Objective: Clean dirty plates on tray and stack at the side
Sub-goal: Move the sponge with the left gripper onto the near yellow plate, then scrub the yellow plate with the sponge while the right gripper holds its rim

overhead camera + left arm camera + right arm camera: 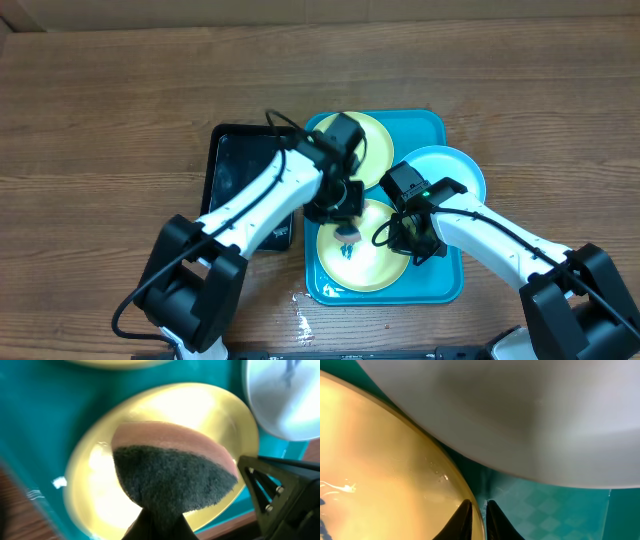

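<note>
Sponge duty, by the look of it. Left gripper [159, 524] clamped right down on a sponge [175, 477], pink layer turned toward the near plate [365, 268], dark scourer side behind. Hovering over the white middle or pressing on it, can't tell which from the wrist view. Sensible hold though: pinched by one edge to bring the soft pink side down on the plate.

Right gripper [479, 521] nearly closed, nipping that same plate's yellow-green rim on the side toward the light-blue plate [450, 170], one finger inside the rim and one outside. Presumably there to stop the plate skating about under the scrubbing.

All three plates in the turquoise tray [440, 287]: near plate at the front, second yellow-green plate [375, 140] at the back, light-blue plate overhanging the right-hand rim. Probably tilted too, going by its pale underside looming right over the right gripper in the wrist view.

Couple of small blue smears [347, 240] on the near plate, so not clean yet. Stacking not started either, judging by all three in the tray. Black tray [235, 170] just left of the turquoise one on the counter [100, 120], partly under the left arm. No idea what for.
</note>
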